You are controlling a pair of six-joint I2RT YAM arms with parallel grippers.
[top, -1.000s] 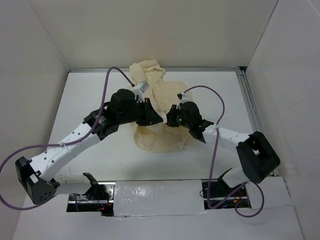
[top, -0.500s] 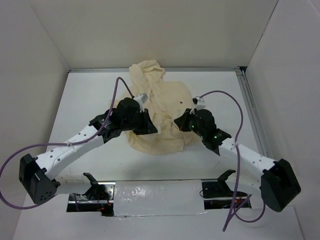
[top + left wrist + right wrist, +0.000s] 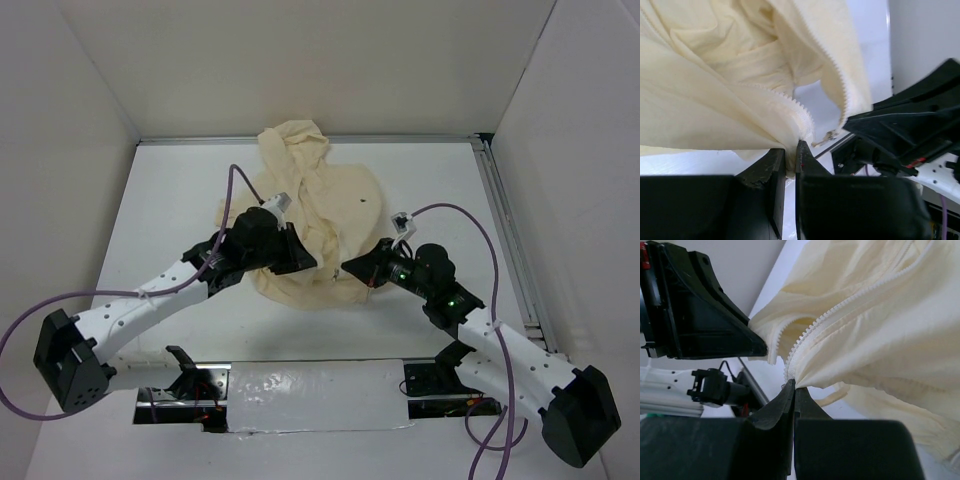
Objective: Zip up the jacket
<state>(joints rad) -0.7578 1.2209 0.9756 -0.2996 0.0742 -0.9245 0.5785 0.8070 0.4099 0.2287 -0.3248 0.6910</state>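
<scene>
Cream jacket (image 3: 335,195) | L gripper (image 3: 790,156), R gripper (image 3: 793,389) pinch zip edges (unzipped) | table (image 3: 175,185)

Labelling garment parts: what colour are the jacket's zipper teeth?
Cream, matching the jacket; the zipper teeth show clearest in the right wrist view.

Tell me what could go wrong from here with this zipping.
The left gripper pinches only a thin fabric edge by the zipper teeth; it may slip out. The right gripper holds similarly little. The jacket lies bunched, so the two tooth rows may misalign.
</scene>
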